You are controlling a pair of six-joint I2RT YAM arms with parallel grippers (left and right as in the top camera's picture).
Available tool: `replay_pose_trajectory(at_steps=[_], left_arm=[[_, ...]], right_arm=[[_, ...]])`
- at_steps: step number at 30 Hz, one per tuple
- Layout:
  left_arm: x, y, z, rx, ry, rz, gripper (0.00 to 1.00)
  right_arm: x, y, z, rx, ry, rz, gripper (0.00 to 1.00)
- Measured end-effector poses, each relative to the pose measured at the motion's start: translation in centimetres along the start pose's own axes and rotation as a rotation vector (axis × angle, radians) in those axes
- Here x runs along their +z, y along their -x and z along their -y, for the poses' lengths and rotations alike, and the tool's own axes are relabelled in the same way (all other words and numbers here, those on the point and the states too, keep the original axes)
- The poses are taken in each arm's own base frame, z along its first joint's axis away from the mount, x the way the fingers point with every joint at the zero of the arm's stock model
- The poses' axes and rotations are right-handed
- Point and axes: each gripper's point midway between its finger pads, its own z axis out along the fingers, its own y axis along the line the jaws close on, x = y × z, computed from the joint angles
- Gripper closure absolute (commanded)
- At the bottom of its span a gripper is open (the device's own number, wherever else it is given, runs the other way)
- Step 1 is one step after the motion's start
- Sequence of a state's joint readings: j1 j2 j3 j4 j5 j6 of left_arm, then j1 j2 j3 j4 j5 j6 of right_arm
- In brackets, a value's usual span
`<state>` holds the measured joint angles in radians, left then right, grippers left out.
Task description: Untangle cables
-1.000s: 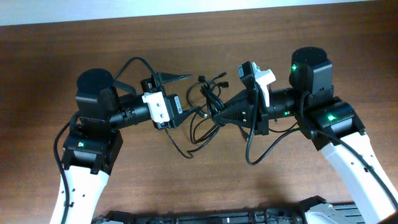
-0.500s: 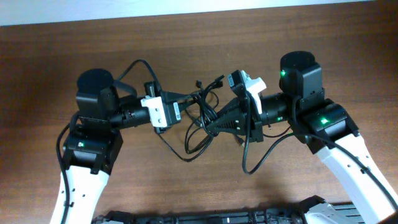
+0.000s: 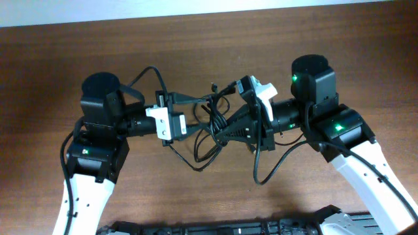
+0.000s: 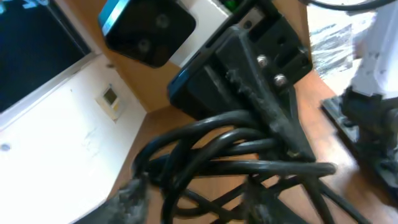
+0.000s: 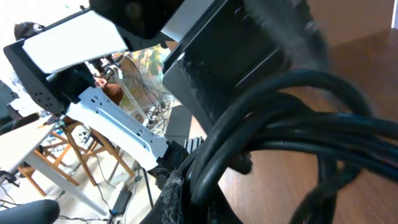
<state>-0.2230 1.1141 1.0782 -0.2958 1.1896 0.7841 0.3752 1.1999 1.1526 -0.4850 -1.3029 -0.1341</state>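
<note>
- The cables hang bunched above the tabletop, between my two arms — loose loops spill toward the near edge.
- My right pincer is pinching the bunch.
- My left pincer sits at the bunch's upper left — spread about halfway.

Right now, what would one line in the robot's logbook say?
task: untangle cables | left gripper: among them, half open | right gripper: among them, grip unclear | state: bunched between both grippers
</note>
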Motion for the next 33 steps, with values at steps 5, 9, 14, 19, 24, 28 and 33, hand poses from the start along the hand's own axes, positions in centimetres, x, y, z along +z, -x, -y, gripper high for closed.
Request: replay_pose_trajectory(at_steps=[5,9,14,19,24,28,33], left_arm=[[-0.2,-1.8,-1.9,0.000,0.109,-0.107,0.43],[-0.2,-2.0,-2.1,0.002,0.120,-0.117,0.45],[0.6,-1.1,-1.1,0.006,0.073,-0.082,0.58],[0.5,-1.2,-1.1,-0.014,0.076,-0.084,0.64],[0.4,-1.3,-1.3,-0.060,0.087,-0.089,1.00],[0.3,-1.3,-1.4,-0.072,0.091,-0.089,1.00],[0.2,-2.5,-1.9,-0.123,0.137,-0.143,1.00]], right_arm=[[0.2,-0.2,0.4,0.001,-0.028,-0.009,0.96],[0.2,-0.1,0.5,-0.002,-0.035,-0.009,0.96],[0.2,0.6,0.6,-0.054,-0.037,0.008,0.96],[0.2,1.4,0.6,-0.115,-0.033,0.026,0.96],[0.3,1.7,0.3,-0.144,-0.019,0.035,0.96],[0.3,1.7,0.4,-0.145,-0.019,0.036,0.96],[0.2,0.8,2.1,-0.078,-0.122,0.008,0.69]])
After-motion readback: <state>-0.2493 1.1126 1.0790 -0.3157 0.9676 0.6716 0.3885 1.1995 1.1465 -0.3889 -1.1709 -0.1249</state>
